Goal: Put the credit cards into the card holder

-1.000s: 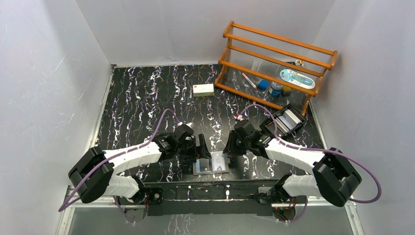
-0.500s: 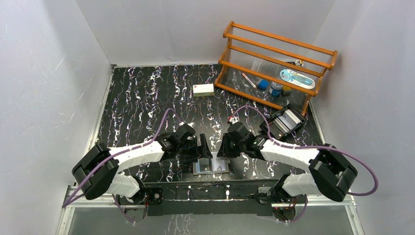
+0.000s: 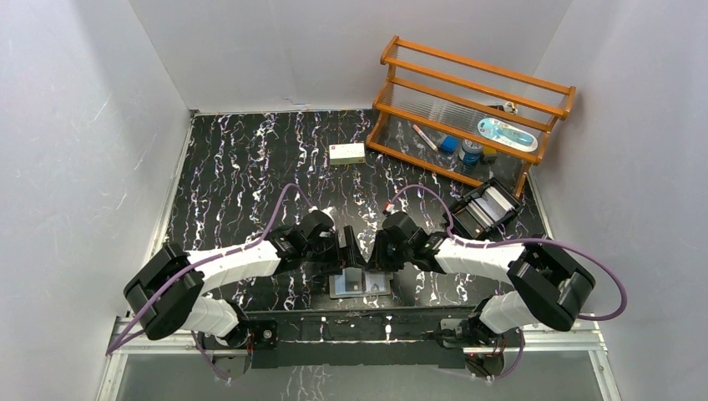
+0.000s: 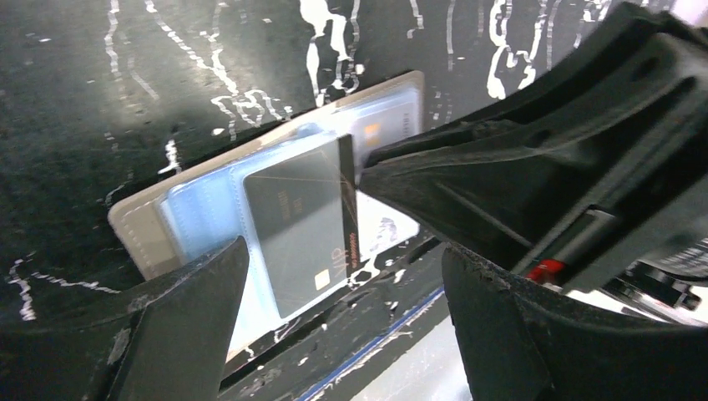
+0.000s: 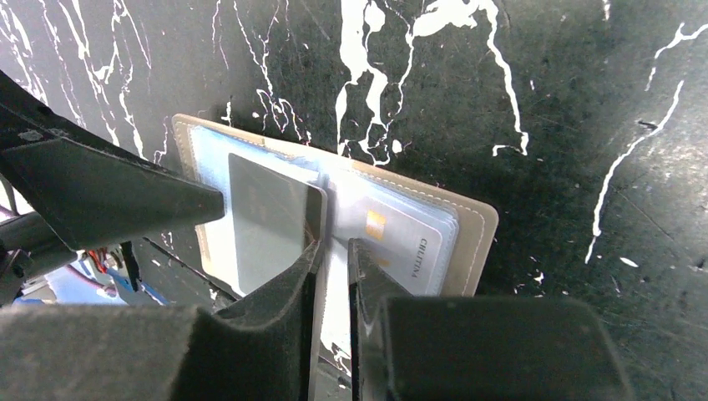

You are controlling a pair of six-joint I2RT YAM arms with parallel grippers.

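The card holder (image 3: 361, 286) lies open at the table's near edge, taupe outside (image 5: 472, 234), light blue inside (image 4: 200, 209). A grey credit card (image 5: 263, 225) (image 4: 292, 217) rests tilted on its left half, its right edge raised. A pale credit card (image 5: 409, 242) with a gold chip sits in the right pocket. My right gripper (image 5: 334, 251) (image 3: 377, 255) stands over the fold, its jaws a narrow gap apart, with the grey card's raised edge in the gap against one finger. My left gripper (image 4: 344, 251) (image 3: 346, 251) is wide open, straddling the holder's left half.
A white box with a red mark (image 3: 346, 153) lies mid-table. A black open tray (image 3: 487, 207) sits at the right. Behind it stands a wooden rack (image 3: 472, 109) with pens and small items. The holder is close to the table's front edge (image 3: 359, 317).
My right arm has moved left toward the holder and its jaws have narrowed. The left gripper has stayed wide open, almost in place.
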